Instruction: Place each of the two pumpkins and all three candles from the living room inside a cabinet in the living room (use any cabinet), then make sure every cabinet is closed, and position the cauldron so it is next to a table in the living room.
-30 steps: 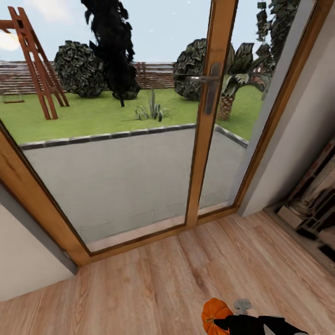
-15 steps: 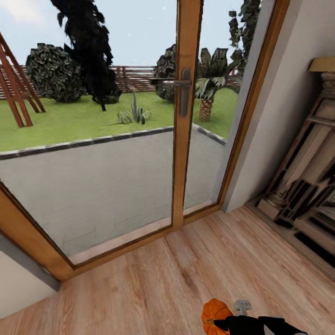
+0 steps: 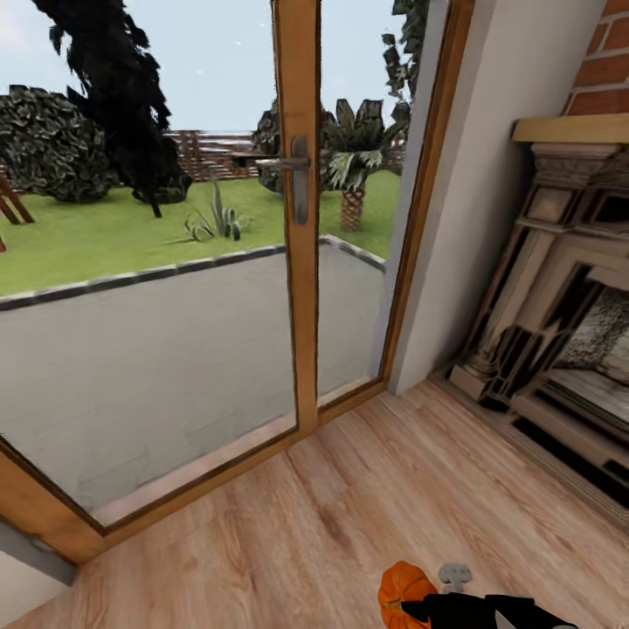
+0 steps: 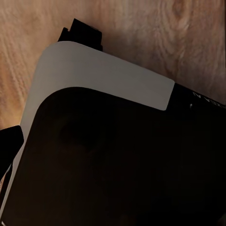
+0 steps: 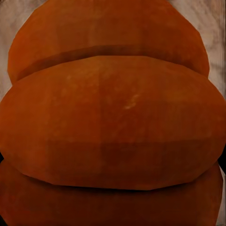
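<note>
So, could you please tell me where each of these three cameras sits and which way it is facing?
Head view: on the robot's head, looking forward and down at a glazed door, a fireplace and the wood floor; the right arm shows, carrying a pumpkin.
Left wrist view: on the left arm, looking down at the robot's own dark, pale-edged body above the floor.
Right wrist view: on the right arm, looking along the jaws, close on the pumpkin.
Shared: head and right wrist views both show the pumpkin.

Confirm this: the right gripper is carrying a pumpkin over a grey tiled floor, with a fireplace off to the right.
Wrong on one point: the floor is light wood planks, not grey tile, as the head view shows. The right gripper does carry the pumpkin, with the fireplace off to the right.
</note>
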